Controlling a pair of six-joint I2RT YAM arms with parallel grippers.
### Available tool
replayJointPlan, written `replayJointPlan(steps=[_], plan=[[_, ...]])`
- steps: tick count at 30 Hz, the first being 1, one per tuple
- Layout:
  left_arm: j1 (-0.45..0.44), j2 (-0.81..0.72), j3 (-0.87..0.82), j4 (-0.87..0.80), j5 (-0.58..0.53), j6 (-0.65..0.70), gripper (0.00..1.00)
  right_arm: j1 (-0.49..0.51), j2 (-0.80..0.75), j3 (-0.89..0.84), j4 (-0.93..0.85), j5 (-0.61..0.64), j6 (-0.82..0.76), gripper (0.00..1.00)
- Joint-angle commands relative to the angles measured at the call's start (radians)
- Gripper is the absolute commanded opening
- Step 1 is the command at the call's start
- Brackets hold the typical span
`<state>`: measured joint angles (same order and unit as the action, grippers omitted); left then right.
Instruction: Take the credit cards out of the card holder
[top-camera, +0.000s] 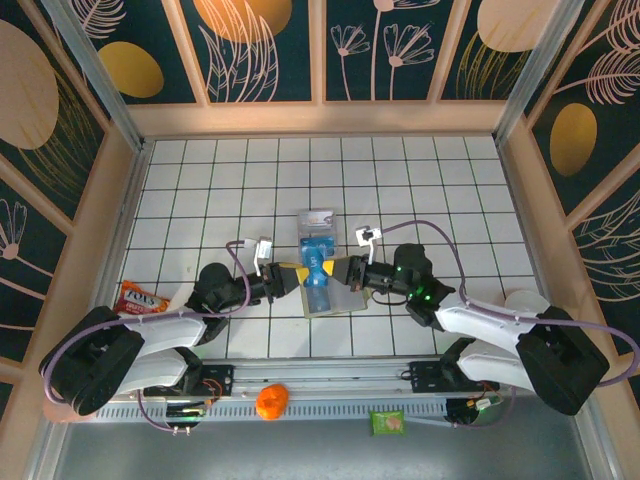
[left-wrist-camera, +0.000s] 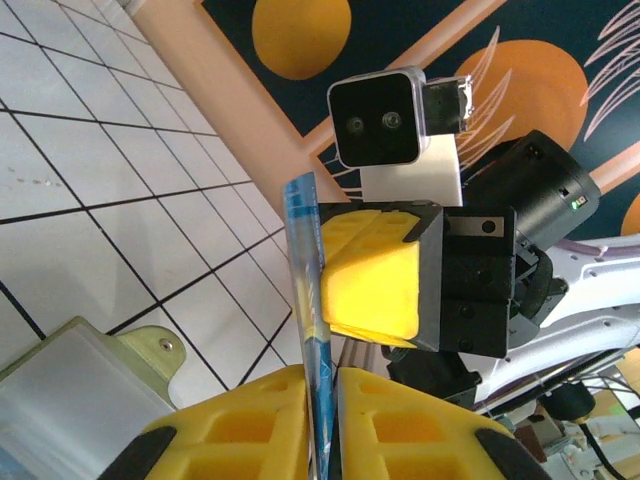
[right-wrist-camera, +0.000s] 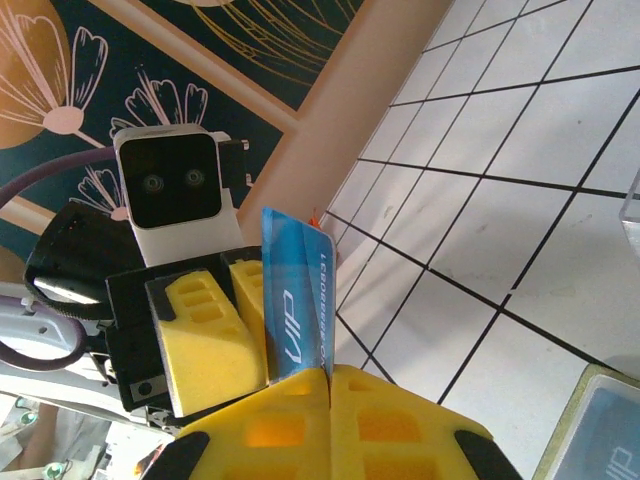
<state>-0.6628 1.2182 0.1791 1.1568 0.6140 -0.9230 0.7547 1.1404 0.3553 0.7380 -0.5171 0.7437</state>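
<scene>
In the left wrist view the yellow pads (left-wrist-camera: 250, 440) of the left claw (left-wrist-camera: 322, 425) are seen closest, pressed together on the lower edge of the blue card (left-wrist-camera: 305, 290), which stands edge-on between them. The same card is clenched from the opposite side by the right claw (right-wrist-camera: 330, 400). So it is gripped by both at once, lifted above the card holder (top-camera: 345, 300), which lies open on the white tiled bench (top-camera: 200, 180) between the arms. A clear plastic box stands near it, on the far side. A risk is judged here: if one arm is drawn away before the other claw is loosened, the thin card can be bent or pulled crooked — and if both are loosened together, it is dropped back onto the card holder.
</scene>
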Motion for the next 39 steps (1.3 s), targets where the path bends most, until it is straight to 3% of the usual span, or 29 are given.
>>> replayJointPlan(steps=[1,4,6,10,14,24,30,34,39], plan=[[-0.001,-0.004,0.014,0.024,0.025,0.005,0.1,0.008,0.024,0.036,0.015,0.038,0.006,0.0],[-0.002,-0.003,0.038,-0.043,0.014,0.028,0.0,0.016,0.032,0.047,0.007,0.038,0.0,0.0],[-0.002,-0.018,0.068,-0.113,0.007,0.059,0.0,0.013,0.014,0.052,-0.057,0.059,-0.021,0.02],[-0.008,-0.096,0.193,-0.454,-0.045,0.24,0.0,-0.033,-0.139,0.033,-0.242,0.14,-0.099,0.21],[-0.02,-0.099,0.347,-0.762,-0.133,0.433,0.0,-0.09,-0.312,0.008,-0.424,0.192,-0.155,0.23],[-0.035,0.205,0.879,-1.333,-0.234,0.917,0.0,-0.197,-0.484,-0.082,-0.533,0.139,-0.133,0.22],[-0.034,0.375,1.158,-1.731,-0.385,1.17,0.0,-0.257,-0.532,-0.104,-0.591,0.112,-0.138,0.23],[-0.034,0.476,1.221,-1.872,-0.511,1.309,0.0,-0.299,-0.539,-0.108,-0.616,0.087,-0.144,0.25],[-0.036,0.467,1.193,-1.819,-0.534,1.426,0.0,-0.339,-0.535,-0.112,-0.623,0.061,-0.146,0.25]])
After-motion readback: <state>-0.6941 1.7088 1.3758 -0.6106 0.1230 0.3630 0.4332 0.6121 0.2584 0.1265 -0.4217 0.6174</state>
